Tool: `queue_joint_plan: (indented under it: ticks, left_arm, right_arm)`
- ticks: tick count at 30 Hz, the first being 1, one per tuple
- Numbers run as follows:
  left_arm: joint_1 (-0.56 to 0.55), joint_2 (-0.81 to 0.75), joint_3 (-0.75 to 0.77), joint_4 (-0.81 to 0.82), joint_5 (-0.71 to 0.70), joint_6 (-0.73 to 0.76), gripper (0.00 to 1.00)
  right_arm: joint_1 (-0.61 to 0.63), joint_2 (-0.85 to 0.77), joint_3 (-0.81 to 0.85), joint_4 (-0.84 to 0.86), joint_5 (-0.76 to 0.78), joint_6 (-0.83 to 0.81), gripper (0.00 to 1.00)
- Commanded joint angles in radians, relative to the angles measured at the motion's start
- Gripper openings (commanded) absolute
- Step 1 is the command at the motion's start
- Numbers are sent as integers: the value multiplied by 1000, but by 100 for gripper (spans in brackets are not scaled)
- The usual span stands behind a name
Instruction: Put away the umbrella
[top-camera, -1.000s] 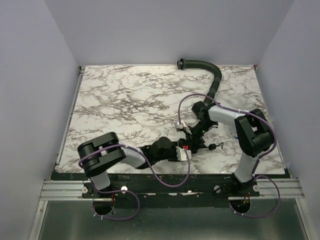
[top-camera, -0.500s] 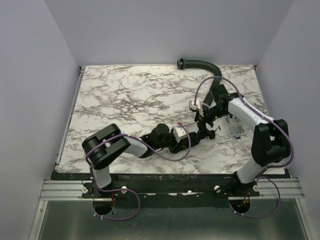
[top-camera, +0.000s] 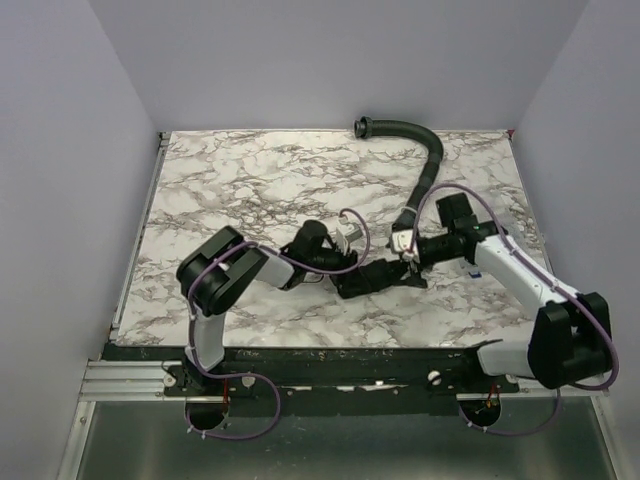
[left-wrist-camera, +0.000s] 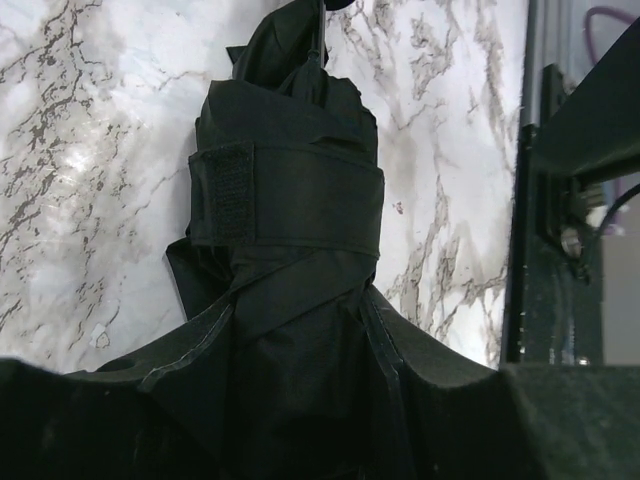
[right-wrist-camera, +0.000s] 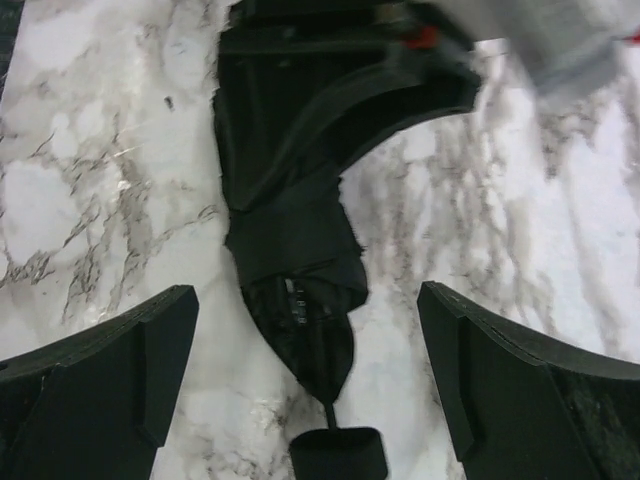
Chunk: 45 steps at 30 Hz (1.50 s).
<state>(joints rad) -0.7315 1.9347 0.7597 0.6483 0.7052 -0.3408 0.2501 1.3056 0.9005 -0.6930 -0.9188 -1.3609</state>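
Note:
The umbrella (top-camera: 375, 277) is a short black folded bundle lying on the marble table (top-camera: 250, 190) near its middle front. In the left wrist view a strap with a velcro patch (left-wrist-camera: 225, 190) wraps round the umbrella (left-wrist-camera: 285, 200). My left gripper (top-camera: 348, 272) (left-wrist-camera: 290, 345) is shut on the bundle's near end, fabric filling the gap between the fingers. My right gripper (top-camera: 412, 260) (right-wrist-camera: 305, 300) hangs open just above the umbrella's other end (right-wrist-camera: 295, 250), touching nothing. The small black handle (right-wrist-camera: 338, 455) shows on its thin shaft between those wide fingers.
A curved black ribbed hose (top-camera: 425, 150) lies at the back right of the table, its lower end close to the right wrist. The table's dark front rail (left-wrist-camera: 540, 200) runs to the right of the bundle in the left wrist view.
The right gripper has opened wide, let go of the umbrella and lifted. The left arm has kept the bundle roughly where it was.

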Motion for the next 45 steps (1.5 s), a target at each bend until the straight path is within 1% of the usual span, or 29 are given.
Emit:
queue_joint_plan:
  ticks: [1,4,9,11,16,19,20,21,22,26,30,33,35,37,38,39,40,41,43,45]
  left_arm:
    - [10,193,-68,-279,88,-136,9]
    - [11,237,-53,-239,122,-179,9]
    - [16,268,-23,-229,154,-205,9]
    - [20,272,-16,-230,156,-207,9]
    - [34,269,-19,-242,128,-195,9]
    - [43,254,-41,-225,92,-197,9]
    - [47,248,-47,-216,84,-199,8]
    - [48,243,-56,-212,74,-198,8]
    - [50,238,-60,-206,67,-198,8]
    - [50,224,-66,-198,42,-193,8]
    - [50,213,-68,-200,16,-188,7]
    - [50,208,-77,-196,0,-190,7]
    - [50,204,-83,-191,-5,-190,7]
    - [50,204,-86,-189,-7,-190,7]
    - [50,205,-86,-188,-7,-190,7]
    - [50,205,-86,-187,-9,-190,7]
    - [50,205,-87,-185,-10,-191,7]
    - [50,203,-92,-181,-12,-192,7]
    - [50,202,-93,-175,-14,-194,7]
    - [50,205,-91,-174,-12,-197,7]
  right_arm:
    - [41,12,-116,80,53,-174,100]
    - [73,12,-178,199,138,-188,100]
    - [124,59,-214,293,194,-186,98]
    - [145,76,-226,309,230,-194,97]
    - [150,80,-226,281,236,-145,93]
    - [150,49,-192,284,222,54,89]
    - [150,30,-178,286,226,143,89]
    - [150,10,-167,287,230,212,97]
    - [150,-13,-164,286,236,285,98]
    - [150,-103,-189,266,248,433,98]
    - [150,-140,-201,241,272,583,99]
    - [150,-152,-178,245,328,781,98]
    - [150,-146,-155,219,344,890,94]
    - [150,-134,-136,165,314,926,83]
    - [150,-130,-130,138,301,908,73]
    - [150,-140,-133,150,336,927,69]
    - [150,-153,-139,180,391,976,68]
    - [150,-157,-139,186,418,989,67]
    - [150,-143,-125,138,387,934,66]
    - [150,-99,-109,124,392,945,66]
